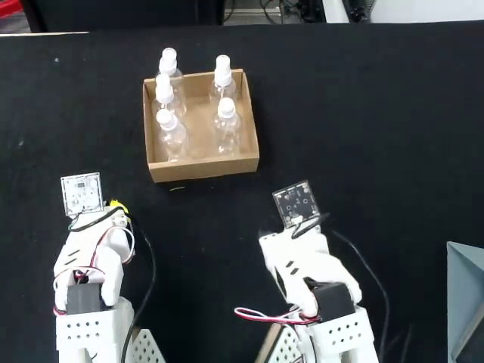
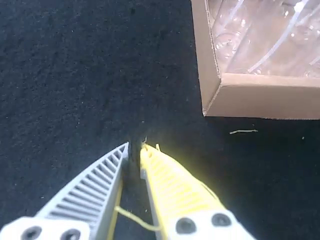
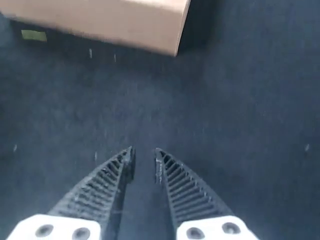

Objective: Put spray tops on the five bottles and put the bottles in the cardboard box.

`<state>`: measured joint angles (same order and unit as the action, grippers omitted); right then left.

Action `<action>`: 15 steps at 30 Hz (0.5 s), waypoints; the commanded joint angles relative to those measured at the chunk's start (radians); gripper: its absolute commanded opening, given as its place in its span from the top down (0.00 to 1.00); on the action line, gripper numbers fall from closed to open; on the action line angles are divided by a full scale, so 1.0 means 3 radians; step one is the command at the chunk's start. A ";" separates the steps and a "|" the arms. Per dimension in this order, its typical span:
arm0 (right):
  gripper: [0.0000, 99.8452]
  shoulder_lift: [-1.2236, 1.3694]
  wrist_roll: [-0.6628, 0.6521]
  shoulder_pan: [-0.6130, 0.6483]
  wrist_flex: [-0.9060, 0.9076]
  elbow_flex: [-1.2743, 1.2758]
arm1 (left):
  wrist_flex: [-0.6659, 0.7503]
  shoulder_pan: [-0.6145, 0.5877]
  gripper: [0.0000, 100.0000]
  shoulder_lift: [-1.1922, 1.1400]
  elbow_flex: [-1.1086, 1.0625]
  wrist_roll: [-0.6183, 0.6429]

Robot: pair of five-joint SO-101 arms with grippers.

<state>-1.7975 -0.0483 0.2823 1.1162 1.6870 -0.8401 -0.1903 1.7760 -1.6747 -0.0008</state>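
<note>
All five capped bottles stand in the box, so the task looks finished. The left gripper is closed and empty, and the right gripper sits barely ajar and empty. The arms likely need only rest.

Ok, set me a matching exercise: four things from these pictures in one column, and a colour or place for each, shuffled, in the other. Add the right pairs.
Things
1. box
2. bottles
3. left gripper
4. right gripper

Descriptions
A. fingers both black
B. clear, standing in the box, white tops on
C. one finger yellow, the other grey
D. brown, on the black table

Pairs: 1-D, 2-B, 3-C, 4-A
</note>
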 commanded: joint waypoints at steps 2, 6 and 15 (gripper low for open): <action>0.98 -0.0330 -0.0041 -0.0077 0.0460 -0.0013 | -0.0097 -0.0033 0.97 0.0010 -0.0095 -0.0005; 0.98 -0.0330 -0.0041 -0.0077 0.0609 -0.0013 | -0.0445 -0.0028 0.97 0.0020 -0.0095 -0.0020; 0.98 -0.0325 -0.0041 -0.0077 0.0634 -0.0013 | -0.1054 -0.0033 0.97 0.0036 -0.0095 -0.0026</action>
<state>-1.7975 -0.0499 0.2823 1.2988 1.6870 -1.0978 -0.1903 1.7760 -1.6778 0.0023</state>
